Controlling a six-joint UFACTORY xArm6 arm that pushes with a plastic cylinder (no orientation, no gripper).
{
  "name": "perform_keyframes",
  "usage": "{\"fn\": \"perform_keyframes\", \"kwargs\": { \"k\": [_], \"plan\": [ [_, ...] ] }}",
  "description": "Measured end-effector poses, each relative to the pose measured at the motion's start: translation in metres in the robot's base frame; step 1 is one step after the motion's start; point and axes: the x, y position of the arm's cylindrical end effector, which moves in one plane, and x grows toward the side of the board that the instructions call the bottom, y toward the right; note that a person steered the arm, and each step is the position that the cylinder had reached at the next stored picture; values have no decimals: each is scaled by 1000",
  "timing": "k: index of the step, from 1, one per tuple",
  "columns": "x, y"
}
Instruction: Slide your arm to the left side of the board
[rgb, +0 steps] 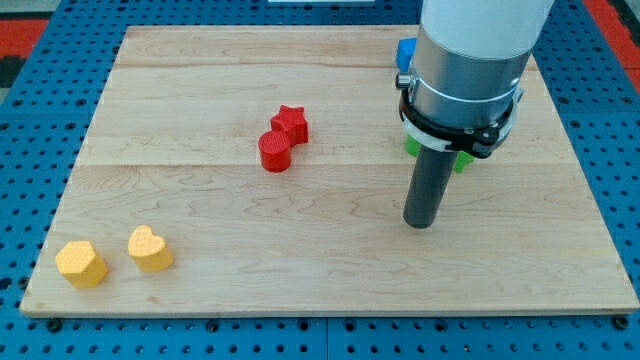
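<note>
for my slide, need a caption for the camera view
My tip rests right of centre on the board, far from two red blocks and two yellow blocks.

Red star block (291, 122) touching red cylinder (274, 152); yellow hexagon (81, 263) near yellow heart (150, 248), view's bottom left.

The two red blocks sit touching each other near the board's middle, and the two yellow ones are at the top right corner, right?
Not quite. The camera view shows the yellow blocks at the board's bottom left corner. The red blocks do touch near the middle.

The wooden board (330, 270) carried two red blocks (282, 139) touching, and two yellow blocks (113, 257) near its bottom-left corner.
</note>
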Motion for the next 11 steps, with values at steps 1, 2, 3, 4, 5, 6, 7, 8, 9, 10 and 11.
{"fn": "perform_keyframes", "kwargs": {
  "k": [1,2,3,4,5,6,7,8,9,10,11],
  "plan": [
    [-4,-4],
    [-56,-49],
    [-154,-88],
    [-180,-160],
    [-149,-187],
    [-133,-188],
    [-162,-193],
    [-171,-216],
    [-172,-245],
    [-172,-266],
    [-173,-287]
  ]
}}
